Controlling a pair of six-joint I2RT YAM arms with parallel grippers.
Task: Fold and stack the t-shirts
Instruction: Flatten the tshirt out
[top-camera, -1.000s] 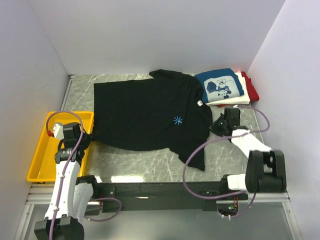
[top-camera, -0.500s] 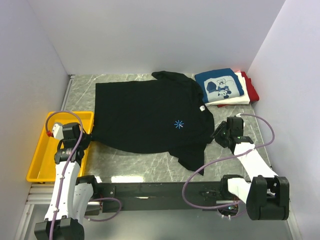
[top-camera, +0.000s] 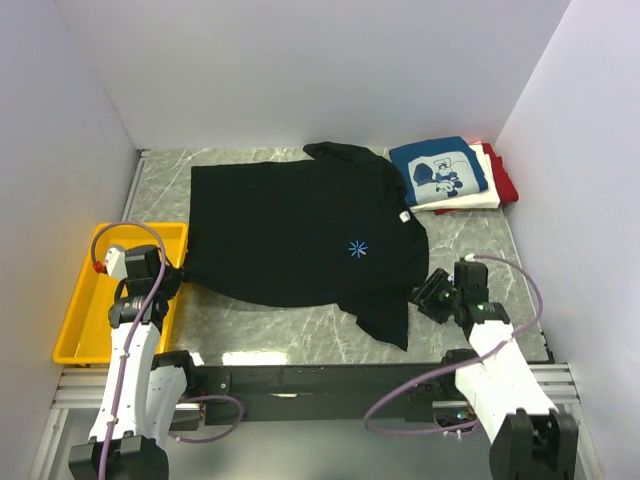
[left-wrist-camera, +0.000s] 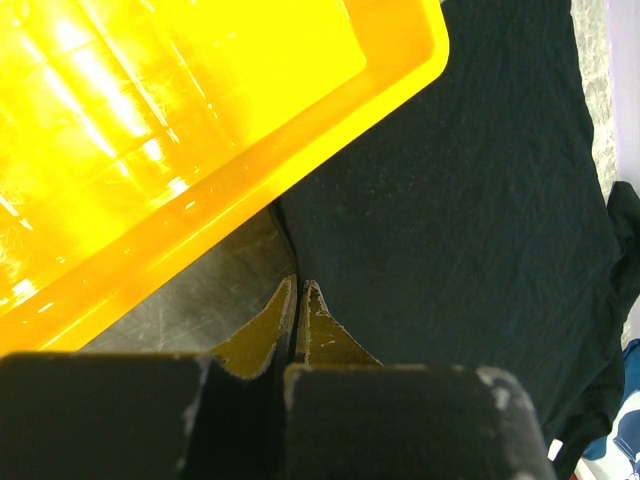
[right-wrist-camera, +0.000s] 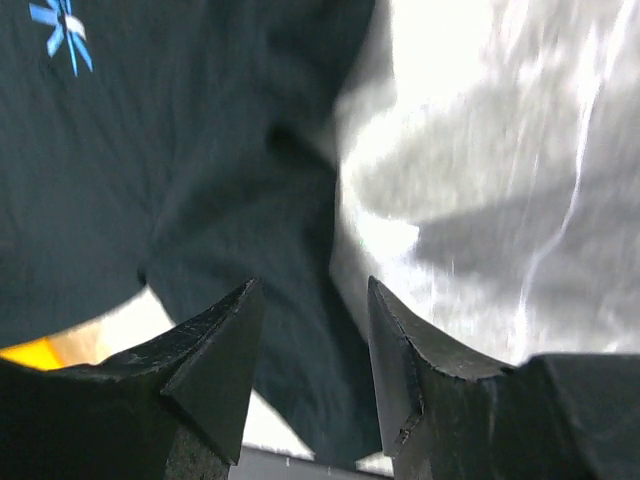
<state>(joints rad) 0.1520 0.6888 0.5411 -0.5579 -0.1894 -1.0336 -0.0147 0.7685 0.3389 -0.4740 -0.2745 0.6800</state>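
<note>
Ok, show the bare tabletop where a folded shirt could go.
Bare marble tabletop lies between the folded stack of t-shirts and the right claw, and along the near edge by the large black t-shirt. The yellow plastic tray fills the left; the shirt covers the middle.

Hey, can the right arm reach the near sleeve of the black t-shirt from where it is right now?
Probably yes. The right end effector is open and right beside the near sleeve of the black t-shirt. In the wrist view the sleeve lies just beyond its fingertips, and nothing stands between them.
</note>
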